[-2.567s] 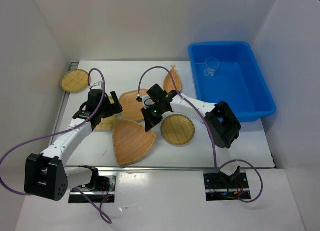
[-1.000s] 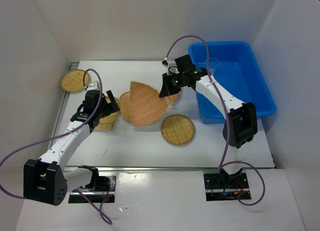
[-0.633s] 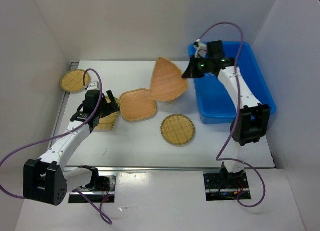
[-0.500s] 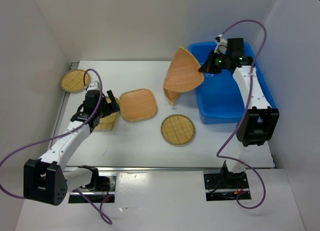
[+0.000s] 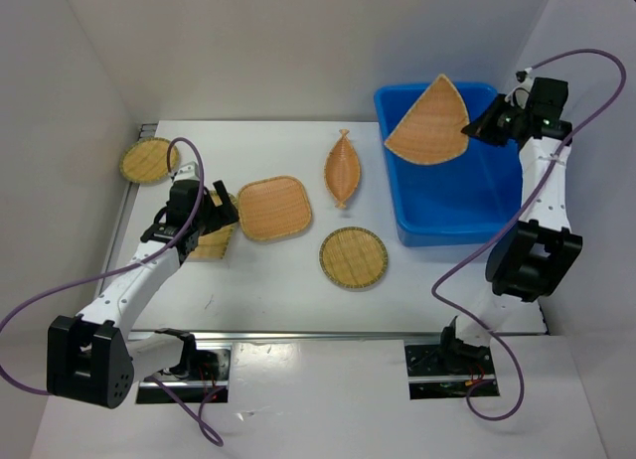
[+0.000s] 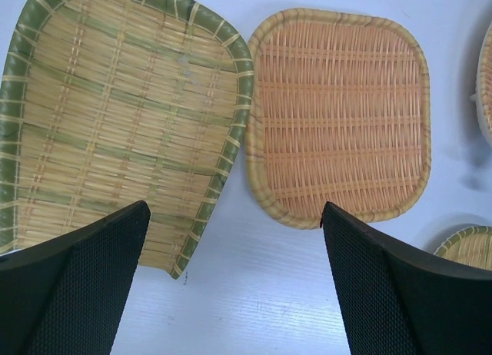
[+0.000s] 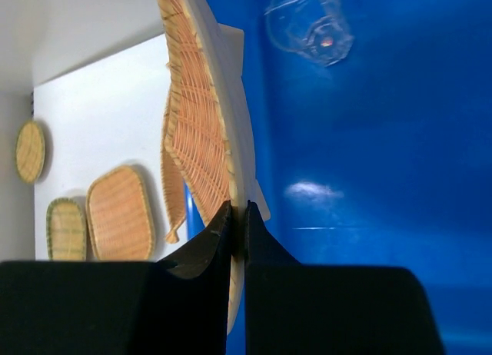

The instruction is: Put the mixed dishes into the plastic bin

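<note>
While the right gripper [image 5: 477, 129] is clamped shut on the rim of the fan tray [image 5: 429, 121], that tray hangs tilted in the air over the far left part of the bin [image 5: 457, 196], its woven face turned up toward the top camera. From the right wrist, the two fingers [image 7: 207, 247] pinch the tray's edge between them, and the tray shows nearly edge-on, with blue bin floor on one side of it and white table [image 5: 268, 300] on the other. One clear cup [image 7: 309, 21] sits inside the bin near its far wall; in the top view the raised tray hides it. At the table's far right stands the bin itself, its long side running away from the arms. Five more trays lie flat on the table: a leaf tray [image 5: 343, 168] just left of the bin, a round tray [image 5: 353, 256] nearer the arms, a square tray [image 5: 273, 208] toward the middle, a green-edged tray [image 6: 115, 117] just beside the square one on its left, and a second round tray [image 5: 149, 161] well apart at the far left edge. Over those two neighbouring trays hovers the left gripper [image 6: 234, 217], jaws spread wide with nothing between them, one finger above the green-edged tray's near end and the other above the near corner of the square tray.
</note>
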